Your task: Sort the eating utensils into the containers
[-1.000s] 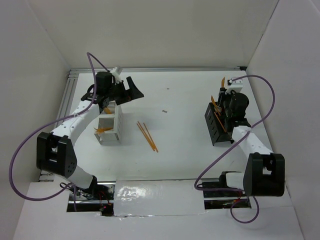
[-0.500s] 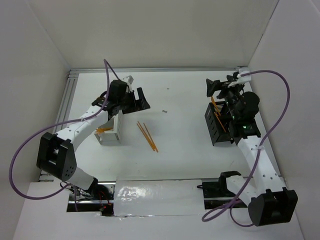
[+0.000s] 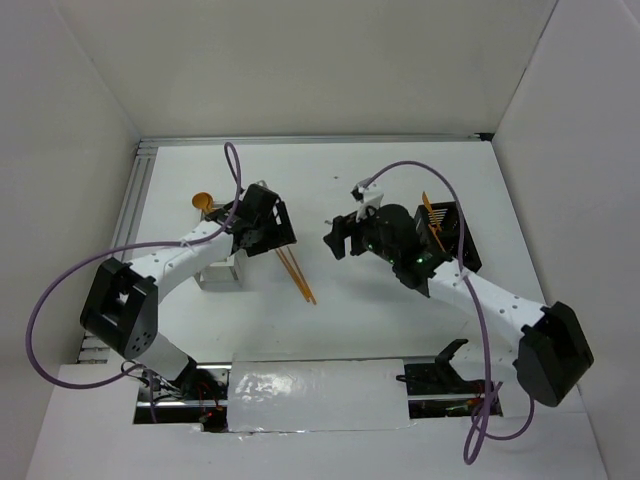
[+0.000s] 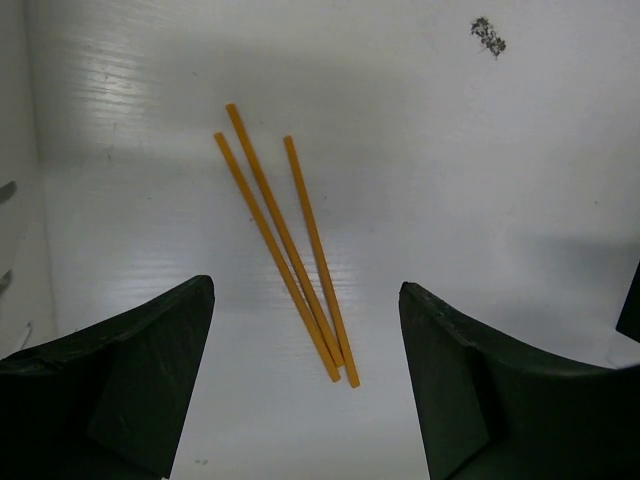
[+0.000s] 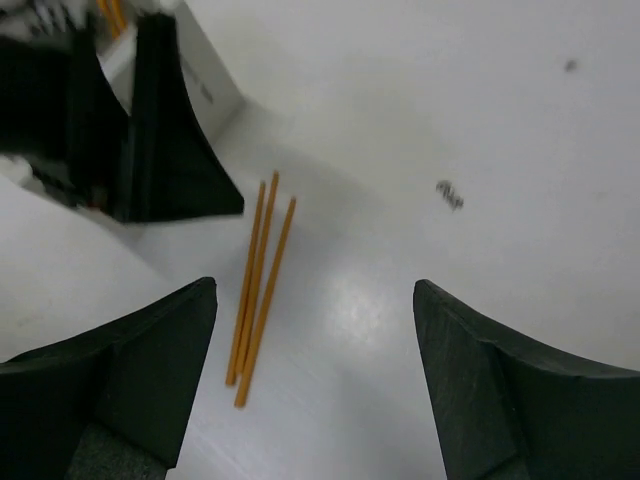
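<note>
Three orange sticks (image 3: 296,273) lie side by side on the table's middle, also seen as sticks (image 4: 285,250) and sticks (image 5: 257,290). My left gripper (image 3: 279,232) hovers over their far end, open and empty (image 4: 305,290). From the right, my right gripper (image 3: 340,236) faces them, open and empty (image 5: 315,288). The white caddy (image 3: 222,272) is mostly hidden under the left arm. An orange spoon bowl (image 3: 203,201) shows by its far end. The black caddy (image 3: 455,240) holds orange utensils (image 3: 433,214).
A small dark speck (image 4: 487,35) lies on the table beyond the sticks, the same speck (image 5: 448,193) in the right wrist view. White walls enclose the table on three sides. The left gripper's black body (image 5: 150,130) and the white caddy (image 5: 195,70) fill that view's upper left.
Both arms have swung in from their caddies toward the table's middle. The left gripper now hangs over the sticks. The right gripper has left the black caddy and opened wider.
</note>
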Robot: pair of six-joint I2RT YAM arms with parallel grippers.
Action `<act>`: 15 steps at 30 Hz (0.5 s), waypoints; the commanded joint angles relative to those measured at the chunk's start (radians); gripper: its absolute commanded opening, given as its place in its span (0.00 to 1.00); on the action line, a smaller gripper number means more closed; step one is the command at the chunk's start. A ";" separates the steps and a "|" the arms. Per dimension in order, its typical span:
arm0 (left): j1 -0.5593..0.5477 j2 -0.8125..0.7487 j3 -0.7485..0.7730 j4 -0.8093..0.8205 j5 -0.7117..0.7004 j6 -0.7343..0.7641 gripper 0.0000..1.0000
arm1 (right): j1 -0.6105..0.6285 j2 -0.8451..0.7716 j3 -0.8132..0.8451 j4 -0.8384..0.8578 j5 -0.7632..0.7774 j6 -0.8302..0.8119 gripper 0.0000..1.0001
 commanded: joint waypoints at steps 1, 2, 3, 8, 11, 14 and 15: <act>0.012 0.008 0.018 -0.011 -0.045 -0.030 0.87 | 0.031 0.046 -0.034 -0.032 0.013 0.097 0.82; 0.018 0.006 0.027 -0.019 -0.037 -0.037 0.87 | 0.043 0.058 -0.034 -0.023 0.013 0.112 0.81; 0.016 0.026 0.042 -0.026 -0.031 -0.049 0.87 | 0.064 0.095 -0.034 -0.012 0.028 0.119 0.76; 0.051 0.092 0.085 -0.079 -0.020 -0.058 0.87 | 0.236 0.192 0.003 -0.041 0.183 0.090 0.73; 0.051 0.090 0.080 -0.077 -0.020 -0.075 0.87 | 0.298 0.269 0.023 -0.041 0.193 0.096 0.73; 0.058 0.080 0.054 -0.060 -0.017 -0.070 0.87 | 0.311 0.339 0.033 -0.029 0.182 0.102 0.71; 0.059 0.074 0.054 -0.057 -0.014 -0.069 0.87 | 0.311 0.359 0.052 -0.040 0.182 0.109 0.71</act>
